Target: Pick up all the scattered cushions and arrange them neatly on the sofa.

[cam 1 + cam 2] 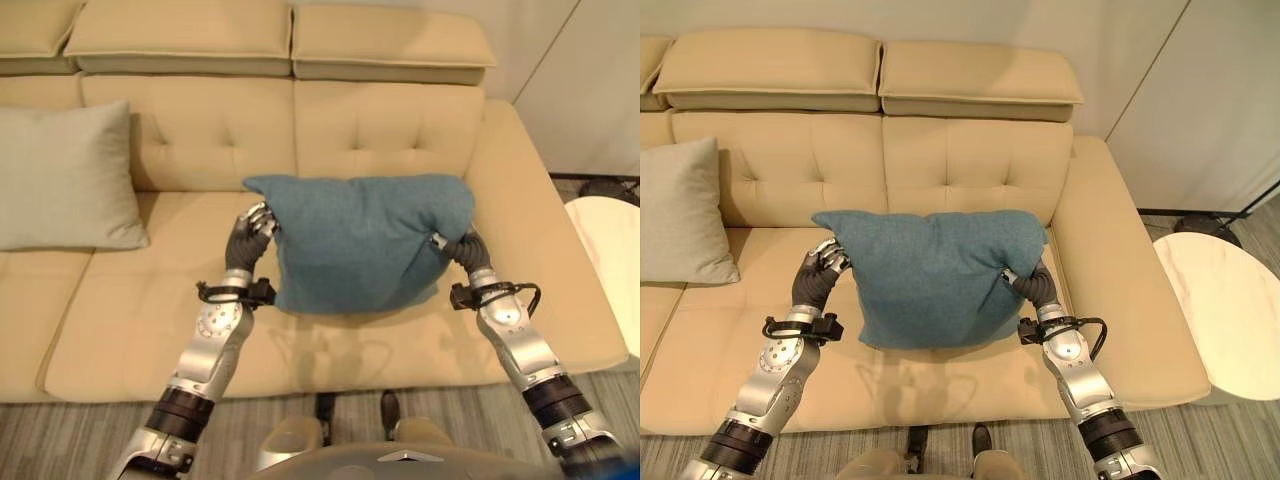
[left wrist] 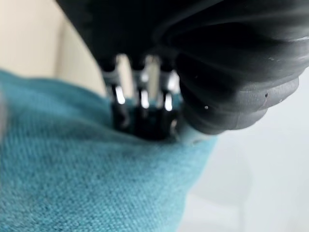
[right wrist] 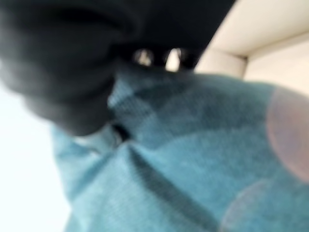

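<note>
Hands hold a teal cushion (image 1: 932, 275) between them, over the sofa (image 1: 970, 170) seat. Left hand (image 1: 255, 226) fingers (image 2: 140, 108) curl into the fabric at one upper corner, gripping it. Right hand (image 1: 1025, 283) presses into the opposite edge, cloth bunched around it; its fingers seem clenched on the cushion, though that wrist view is blurred. Beyond the left fingers, a grey pillow (image 1: 62, 176) leans against the backrest. A round white table (image 1: 1230, 312) stands past the armrest.

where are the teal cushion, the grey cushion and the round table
teal cushion (image 1: 930, 275), right eye view, front face
grey cushion (image 1: 60, 175), left eye view, middle of front
round table (image 1: 1230, 310), right eye view, bare top
</note>
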Available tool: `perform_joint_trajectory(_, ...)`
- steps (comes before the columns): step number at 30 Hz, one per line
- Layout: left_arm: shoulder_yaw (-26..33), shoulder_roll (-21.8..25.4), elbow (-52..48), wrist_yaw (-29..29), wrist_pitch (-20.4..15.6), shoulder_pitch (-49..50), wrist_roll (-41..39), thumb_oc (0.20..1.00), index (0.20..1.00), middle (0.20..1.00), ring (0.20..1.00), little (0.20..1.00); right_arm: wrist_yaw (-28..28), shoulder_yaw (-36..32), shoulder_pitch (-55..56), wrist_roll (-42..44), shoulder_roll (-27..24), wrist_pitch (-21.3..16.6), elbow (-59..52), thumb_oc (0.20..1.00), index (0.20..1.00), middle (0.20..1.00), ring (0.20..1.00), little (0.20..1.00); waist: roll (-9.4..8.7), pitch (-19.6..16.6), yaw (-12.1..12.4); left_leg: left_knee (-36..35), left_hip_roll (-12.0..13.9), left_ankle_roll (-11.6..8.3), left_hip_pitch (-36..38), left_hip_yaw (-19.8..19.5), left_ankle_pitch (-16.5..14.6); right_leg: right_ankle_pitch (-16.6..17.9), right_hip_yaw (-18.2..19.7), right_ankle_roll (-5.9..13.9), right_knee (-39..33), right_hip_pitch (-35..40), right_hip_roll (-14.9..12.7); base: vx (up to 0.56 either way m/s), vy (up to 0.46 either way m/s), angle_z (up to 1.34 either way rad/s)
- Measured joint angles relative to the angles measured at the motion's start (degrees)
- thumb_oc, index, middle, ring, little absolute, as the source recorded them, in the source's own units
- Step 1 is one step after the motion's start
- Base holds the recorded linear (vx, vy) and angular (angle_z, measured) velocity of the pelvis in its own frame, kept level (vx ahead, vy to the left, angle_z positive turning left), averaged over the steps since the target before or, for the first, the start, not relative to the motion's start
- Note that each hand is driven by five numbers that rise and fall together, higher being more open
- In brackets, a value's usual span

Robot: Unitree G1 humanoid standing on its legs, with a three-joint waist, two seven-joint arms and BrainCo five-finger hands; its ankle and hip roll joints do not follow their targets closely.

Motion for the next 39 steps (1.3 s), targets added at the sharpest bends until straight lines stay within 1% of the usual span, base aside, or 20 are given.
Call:
perform_joint_trajectory(1,0.25,0.34,0.02,0.32,0.01,-0.49,0.45,0.200,0.200,0.200,0.200,0.200,-0.33,0.40,-0.85,0.00,-0.01,0.09,0.12,0.200,0.200,0.200,0.200,0.200,-0.15,0.12,-0.08,0.00,-0.02,0.12,-0.32,0.50,0.08,0.37,-0.02,0.24,-0.33,-0.37,-0.07,-0.03,0.001,-0.30)
perform_joint_trajectory(2,0.32,0.40,0.02,0.61,0.01,-0.72,0.70,0.200,0.200,0.200,0.200,0.200,-0.68,0.59,-1.28,0.00,-0.04,0.13,0.17,0.200,0.200,0.200,0.200,0.200,-0.21,0.12,-0.16,0.00,-0.01,0.11,-0.44,0.67,0.08,0.72,-0.03,0.02,-0.68,-0.43,-0.07,-0.04,-0.004,-0.13)
perform_joint_trajectory(4,0.05,0.41,0.18,1.56,0.01,-1.43,1.15,0.200,0.200,0.200,0.200,0.200,-1.27,0.64,-2.18,0.01,-0.29,0.13,0.34,0.200,0.200,0.200,0.200,0.200,-0.22,0.11,-0.39,0.28,0.12,0.53,-0.83,0.47,0.36,1.39,-0.13,-0.78,-1.52,-0.22,0.10,-0.02,-0.011,0.03)
perform_joint_trajectory(6,-0.38,1.01,1.10,2.68,0.01,-3.90,1.25,0.200,0.200,0.200,0.200,0.200,-1.90,0.97,-5.47,0.02,-0.91,0.16,2.19,0.200,0.200,0.200,0.200,0.200,-0.19,0.14,-1.25,0.44,0.32,0.43,-2.09,-0.40,0.58,2.07,-1.07,-1.62,-2.47,-0.58,0.35,-0.02,-0.021,0.18)
perform_joint_trajectory(7,-1.38,1.32,4.21,3.47,0.02,-8.28,1.25,0.200,0.200,0.200,0.200,0.200,-2.38,1.60,-9.76,0.04,-1.81,0.48,5.37,0.200,0.200,0.200,0.200,0.200,-0.12,0.18,-1.28,0.48,0.62,0.31,-2.85,-0.61,0.82,2.86,-1.55,-1.74,-3.44,-0.75,0.67,-0.07,-0.029,0.17)
perform_joint_trajectory(9,-2.03,1.58,7.08,5.13,-0.13,-13.56,1.24,0.200,0.200,0.200,0.200,0.200,-3.54,2.66,-15.24,0.22,-2.39,0.52,8.66,0.200,0.200,0.200,0.200,0.200,-0.08,0.24,-1.11,1.18,1.01,0.46,-4.67,-0.70,1.15,3.31,-1.93,-2.20,-3.52,-2.13,1.08,-0.11,-0.042,0.11)
perform_joint_trajectory(10,-4.05,2.74,13.32,7.43,-0.20,-22.17,1.10,0.200,0.200,0.200,0.200,0.200,-4.80,5.19,-23.32,0.78,-3.45,0.76,13.55,0.200,0.200,0.200,0.200,0.200,0.16,0.49,-1.16,2.44,1.39,0.21,-7.81,-1.17,1.56,3.91,-2.45,-2.14,-3.54,-4.43,1.46,-0.13,-0.063,0.13)
perform_joint_trajectory(11,-4.18,3.13,14.58,8.06,-0.20,-25.15,1.08,0.200,0.200,0.200,0.200,0.200,-5.34,5.69,-26.39,1.10,-3.86,1.18,14.41,0.200,0.200,0.200,0.200,0.200,0.33,1.14,-1.22,2.62,1.61,0.00,-8.79,-1.40,1.73,4.31,-2.73,-2.30,-3.56,-5.33,1.67,-0.10,-0.049,0.16)
perform_joint_trajectory(14,-5.05,4.27,16.86,10.40,-0.97,-31.73,0.50,0.200,0.200,0.200,0.200,0.200,-7.00,6.47,-33.57,1.97,-4.48,1.20,16.99,0.200,0.200,0.200,0.200,0.200,0.48,3.59,-0.93,3.49,2.32,-0.24,-10.98,-2.05,2.05,4.68,-3.46,-2.79,-3.47,-6.83,2.46,-0.07,-0.046,0.10)
perform_joint_trajectory(16,-5.98,5.18,17.91,11.45,-1.41,-34.08,0.47,0.200,0.200,0.200,0.200,0.200,-7.86,7.37,-36.57,2.45,-4.80,1.18,18.48,0.200,0.200,0.200,0.200,0.200,0.56,3.90,-0.83,3.58,2.67,-0.47,-12.39,-2.36,2.20,4.77,-3.88,-2.92,-3.47,-8.14,2.81,-0.05,-0.028,0.07)
perform_joint_trajectory(19,-9.14,8.39,23.65,12.54,-1.57,-41.31,-0.13,0.200,0.200,0.200,0.200,0.200,-9.00,9.68,-42.63,3.43,-5.57,1.19,21.60,0.200,0.200,0.200,0.200,0.200,0.66,4.95,-0.91,3.54,3.06,-1.18,-14.96,-3.13,2.74,5.16,-4.59,-3.47,-3.52,-10.39,3.27,-0.04,-0.014,0.09)
perform_joint_trajectory(22,-11.38,10.59,25.75,13.45,-1.58,-46.97,-0.79,0.200,0.200,0.200,0.200,0.200,-10.53,10.37,-46.90,4.10,-6.24,1.18,23.28,0.200,0.200,0.200,0.200,0.200,1.04,5.78,-0.92,3.17,3.22,-1.58,-17.15,-3.72,3.32,5.46,-5.27,-3.87,-3.94,-12.34,3.47,-0.01,-0.009,0.11)
perform_joint_trajectory(24,-11.67,10.61,25.87,13.79,-1.75,-47.46,-1.67,0.200,0.200,0.200,0.200,0.200,-10.81,11.50,-47.45,4.58,-6.35,1.11,24.12,0.200,0.200,0.200,0.200,0.200,1.13,5.99,-0.76,3.22,3.20,-1.57,-17.41,-3.71,3.34,5.45,-5.70,-3.86,-4.15,-12.38,3.42,-0.01,-0.010,0.08)
perform_joint_trajectory(26,-13.10,10.75,27.54,13.81,-1.76,-50.14,-1.76,0.200,0.200,0.200,0.200,0.200,-10.99,13.58,-49.81,4.60,-7.31,1.14,27.11,0.200,0.200,0.200,0.200,0.200,1.09,6.10,-0.40,3.20,3.23,-1.57,-18.55,-3.95,3.34,5.45,-6.14,-3.87,-4.59,-13.19,3.48,-0.01,-0.007,0.08)
perform_joint_trajectory(28,-13.63,10.73,27.93,13.82,-1.76,-51.61,-1.81,0.200,0.200,0.200,0.200,0.200,-11.11,13.79,-50.65,4.63,-7.39,1.13,28.12,0.200,0.200,0.200,0.200,0.200,1.22,6.71,-0.01,3.29,3.27,-1.57,-19.68,-4.03,3.36,5.45,-6.25,-3.87,-4.54,-14.20,3.56,-0.03,-0.003,0.08)
perform_joint_trajectory(29,-15.32,10.75,29.12,13.81,-1.76,-52.85,-1.81,0.200,0.200,0.200,0.200,0.200,-11.16,14.03,-50.70,4.66,-7.45,1.13,29.50,0.200,0.200,0.200,0.200,0.200,1.65,7.49,0.18,3.44,3.25,-1.57,-20.16,-4.50,3.36,5.45,-6.47,-3.87,-4.04,-14.72,3.58,-0.03,0.004,0.10)
perform_joint_trajectory(31,-16.84,10.69,30.96,13.82,-1.92,-53.81,-1.75,0.200,0.200,0.200,0.200,0.200,-11.47,14.74,-51.29,4.66,-7.45,0.94,31.17,0.200,0.200,0.200,0.200,0.200,2.34,8.42,0.29,3.52,3.24,-1.57,-20.55,-5.14,3.36,5.41,-6.98,-3.83,-3.26,-15.42,3.57,-0.02,0.009,0.08)
perform_joint_trajectory(35,-17.55,10.72,32.52,13.83,-2.31,-57.61,-1.72,0.200,0.200,0.200,0.200,0.200,-12.10,15.32,-56.14,4.64,-8.07,0.63,33.83,0.200,0.200,0.200,0.200,0.200,2.68,8.76,0.30,3.92,3.09,-1.57,-23.08,-5.23,3.37,5.40,-7.74,-3.83,-2.70,-17.86,3.46,-0.01,-0.003,0.04)
perform_joint_trajectory(37,-17.55,10.63,32.55,13.83,-2.85,-58.26,-1.72,0.200,0.200,0.200,0.200,0.200,-12.21,15.49,-57.81,4.63,-8.12,0.43,35.30,0.200,0.200,0.200,0.200,0.200,2.93,8.94,0.33,4.44,3.14,-1.57,-24.03,-5.41,3.40,5.11,-7.81,-3.53,-0.99,-19.39,3.49,0.00,0.000,0.00)
perform_joint_trajectory(39,-17.90,10.26,33.43,13.82,-3.25,-58.50,-1.70,0.200,0.200,0.200,0.200,0.200,-12.31,15.64,-58.16,4.62,-8.15,0.34,36.54,0.200,0.200,0.200,0.200,0.200,3.02,8.98,0.21,4.53,2.98,-1.56,-24.07,-5.92,3.40,3.59,-7.80,-3.23,2.00,-20.73,3.26,0.01,-0.014,0.04)
